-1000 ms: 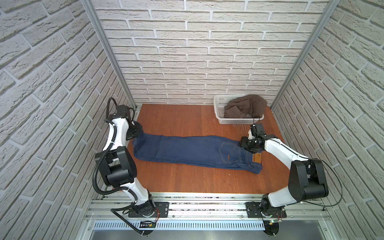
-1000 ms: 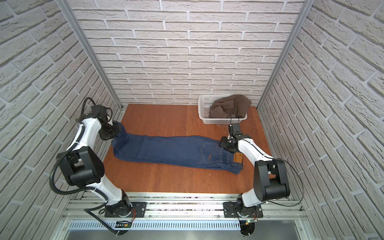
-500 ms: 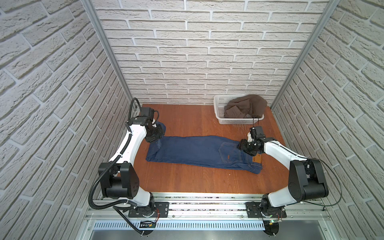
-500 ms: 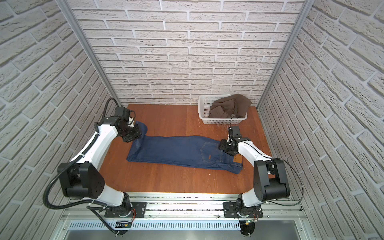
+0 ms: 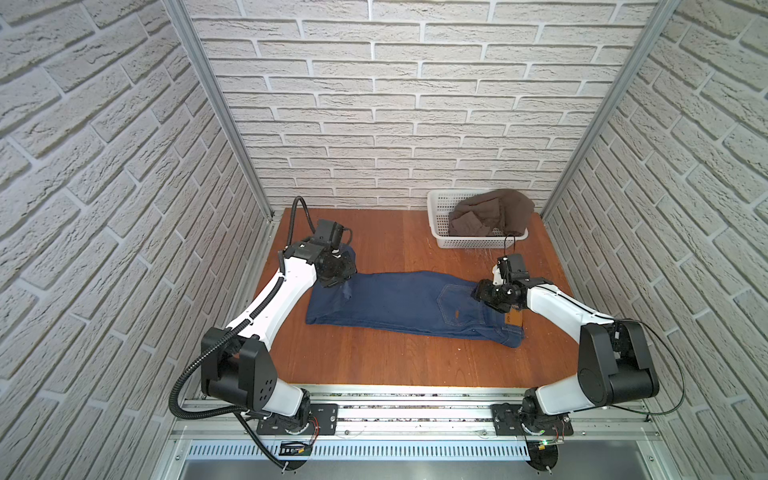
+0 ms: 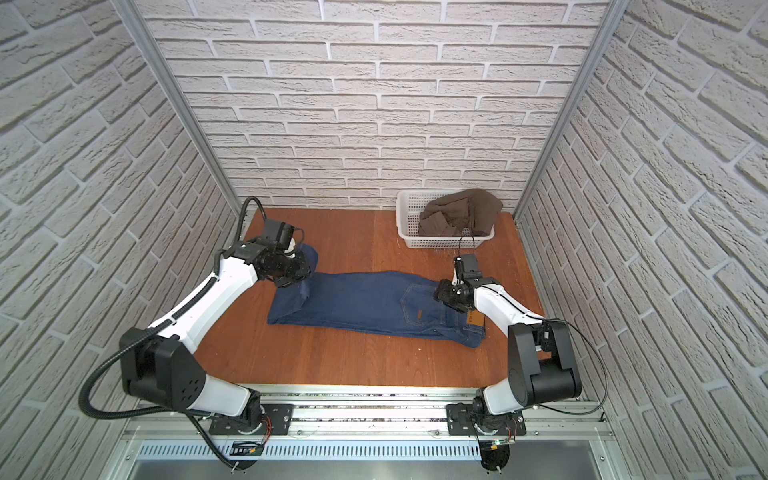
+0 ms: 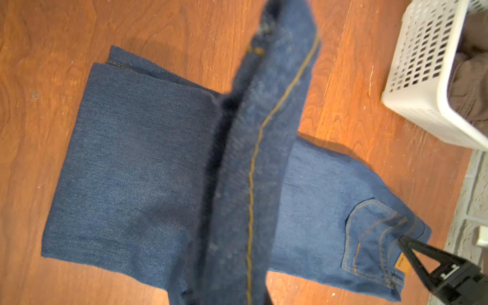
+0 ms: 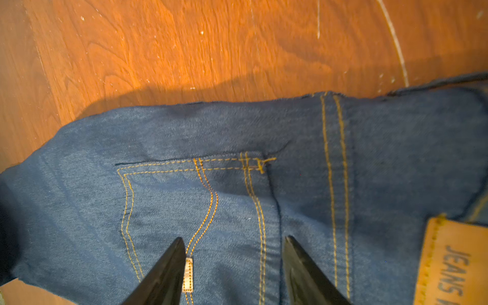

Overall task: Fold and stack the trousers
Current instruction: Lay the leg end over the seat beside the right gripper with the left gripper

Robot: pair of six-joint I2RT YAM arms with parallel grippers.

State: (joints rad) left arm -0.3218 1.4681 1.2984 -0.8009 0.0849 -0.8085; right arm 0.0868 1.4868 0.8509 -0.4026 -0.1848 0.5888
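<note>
The wooden table (image 5: 374, 365) carries everything. The trousers (image 5: 399, 301) lie along its middle, waistband toward the right arm and legs toward the left, with the leg end raised off the wood and curling back over the rest; a white basket (image 5: 435, 216) holding a brown garment (image 5: 494, 214) stands at the far right corner, apart from the denim. The left gripper (image 5: 343, 275) is clenched on the leg end, whose tan seam hangs blurred across the left wrist view; the right gripper (image 8: 233, 239) has its jaws spread with nothing between them, tips down at the back pocket (image 8: 195, 206), near the tan patch (image 8: 454, 261); whether they press the cloth or only hover I cannot tell.

The step in hand, I judge, is the lengthwise fold, leg end to waistband. To do it well, the left arm should carry the hem high enough that the hanging cloth does not drag the lower layer, and travel straight along the leg so the side edges stack; the right tips should pin the seat against sliding, then clear before the hem lands; the hem should be let go only once it lies flat and level with the waistband.
</note>
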